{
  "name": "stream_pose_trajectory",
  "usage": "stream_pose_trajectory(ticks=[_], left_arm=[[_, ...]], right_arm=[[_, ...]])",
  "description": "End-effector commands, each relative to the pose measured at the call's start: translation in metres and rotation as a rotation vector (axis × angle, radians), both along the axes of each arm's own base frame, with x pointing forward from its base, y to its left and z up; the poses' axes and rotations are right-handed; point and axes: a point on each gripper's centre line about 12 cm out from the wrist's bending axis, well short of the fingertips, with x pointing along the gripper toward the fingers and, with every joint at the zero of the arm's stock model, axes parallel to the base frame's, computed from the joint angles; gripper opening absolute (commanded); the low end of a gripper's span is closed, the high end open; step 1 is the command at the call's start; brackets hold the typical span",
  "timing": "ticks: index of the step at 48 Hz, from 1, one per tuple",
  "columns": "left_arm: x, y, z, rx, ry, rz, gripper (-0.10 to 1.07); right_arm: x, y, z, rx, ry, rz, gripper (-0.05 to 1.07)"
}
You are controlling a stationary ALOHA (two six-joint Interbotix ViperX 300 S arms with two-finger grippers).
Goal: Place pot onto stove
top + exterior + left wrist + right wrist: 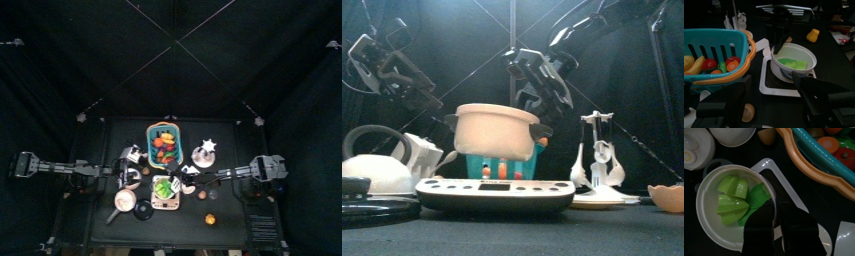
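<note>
The pot (pixel 496 128), pale outside with green contents, hangs a little above the stove (pixel 493 193), a flat white slab at the table's front. My right gripper (pixel 774 193) is shut on the pot's rim, one jaw inside and one outside. From above, the pot (pixel 163 187) lies over the stove (pixel 167 205), with the right gripper (pixel 183 186) at its right side. The left wrist view shows the pot (pixel 794 62) over the stove (pixel 767 87). My left gripper (pixel 774 107) is open and empty, left of the pot, beside the basket.
A teal basket of fruit (pixel 163 145) stands behind the stove. A brownish pan (pixel 124 203) lies to its left, with a white kettle (pixel 376 165). A utensil stand (pixel 596 160) and a silvery star thing (pixel 203 153) are at the right.
</note>
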Motion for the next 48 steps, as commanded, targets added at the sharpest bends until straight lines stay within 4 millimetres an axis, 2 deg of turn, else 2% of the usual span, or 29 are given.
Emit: stream_pose_trajectory(ticks=[1, 6, 13, 18, 41, 48], left_arm=[[0.003, 0.001, 0.005, 0.001, -0.015, 0.003, 0.98], [0.003, 0.001, 0.005, 0.000, -0.015, 0.004, 0.98], [0.002, 0.001, 0.004, -0.001, -0.011, 0.004, 0.98], [0.002, 0.001, 0.003, -0.001, 0.000, 0.005, 0.98], [0.002, 0.001, 0.002, -0.004, 0.011, 0.008, 0.98], [0.001, 0.001, 0.000, -0.018, 0.027, 0.012, 0.98]], right_arm=[[0.004, -0.004, 0.015, 0.001, -0.037, -0.010, 0.43], [0.006, -0.006, 0.012, -0.001, -0.032, -0.014, 0.48], [0.009, -0.006, 0.006, -0.005, -0.020, -0.012, 0.62], [0.009, -0.006, 0.006, -0.010, -0.013, -0.012, 0.69], [0.004, -0.011, 0.009, -0.054, 0.017, -0.017, 0.69], [0.000, -0.012, 0.019, -0.061, 0.009, -0.023, 0.69]])
